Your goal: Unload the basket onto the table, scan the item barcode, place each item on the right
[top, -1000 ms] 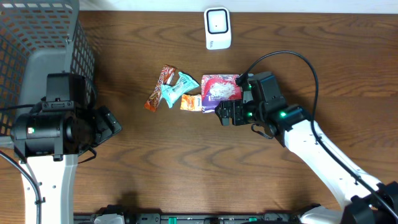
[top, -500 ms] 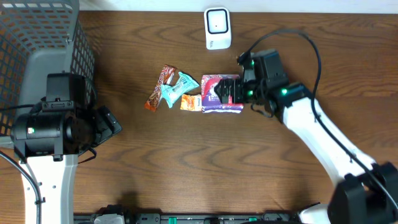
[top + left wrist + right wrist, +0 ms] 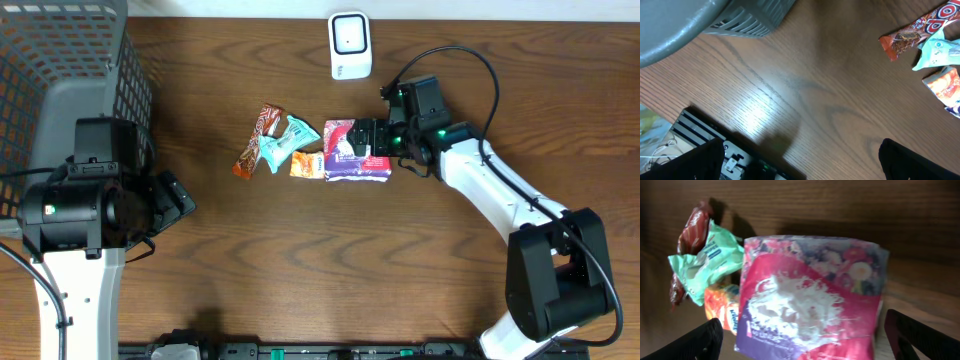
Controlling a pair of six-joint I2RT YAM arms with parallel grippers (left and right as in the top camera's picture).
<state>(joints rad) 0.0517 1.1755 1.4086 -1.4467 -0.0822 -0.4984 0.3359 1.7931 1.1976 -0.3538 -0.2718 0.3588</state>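
Overhead, the pink and purple packet [image 3: 340, 165] lay flat on the wooden table [image 3: 300, 270], below the white scanner [image 3: 350, 45] and apart from it. An orange sachet [image 3: 307, 165] touched its left edge, and a teal wrapper [image 3: 283, 142] and a red-brown bar [image 3: 256, 142] lay just beyond. The right gripper [image 3: 365, 143] was over the packet's right part, jaws spread wide. From the right wrist, the packet sat between the two dark fingers [image 3: 695, 342] with nothing clenched. Whether the tips touched it was hard to say in the blur. The left gripper [image 3: 172, 197] hung beside the grey mesh basket [image 3: 60, 60], well apart from the snacks. It was also spread wide and held nothing, and its wrist view showed table wood between its fingers.
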